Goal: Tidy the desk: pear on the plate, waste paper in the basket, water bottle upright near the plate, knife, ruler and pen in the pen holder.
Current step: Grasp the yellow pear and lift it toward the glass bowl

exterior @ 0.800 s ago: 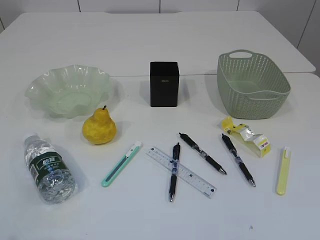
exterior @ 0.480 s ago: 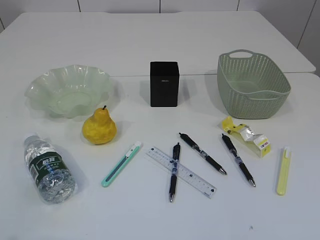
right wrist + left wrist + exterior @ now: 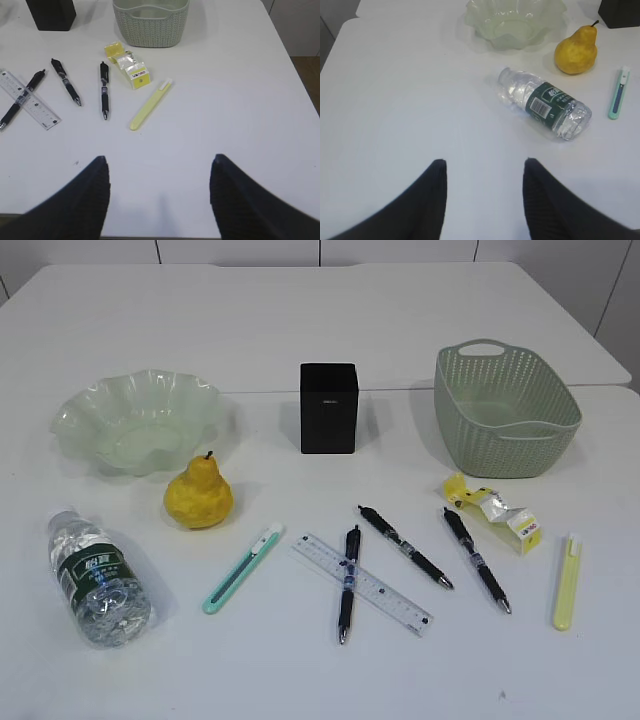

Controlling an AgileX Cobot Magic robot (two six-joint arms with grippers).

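Observation:
On the desk (image 3: pixel 300 680) the pear (image 3: pixel 199 495) stands in front of the plate (image 3: pixel 90 405). The water bottle (image 3: pixel 97 576) lies on its side at the near left. A teal knife (image 3: pixel 243 568), the ruler (image 3: pixel 375 592) and three pens (image 3: pixel 404 546) lie before the pen holder (image 3: pixel 329 407). The waste paper (image 3: pixel 492 510) and a yellow knife (image 3: pixel 567 582) lie in front of the basket (image 3: pixel 500 445). My left gripper (image 3: pixel 484 162) is open over bare desk, short of the bottle (image 3: pixel 545 101). My right gripper (image 3: pixel 160 158) is open, short of the yellow knife (image 3: pixel 150 104).
One pen (image 3: pixel 347 583) lies across the ruler. The basket holds nothing. Neither arm shows in the exterior view. The desk's right edge (image 3: pixel 295 65) runs near the right gripper.

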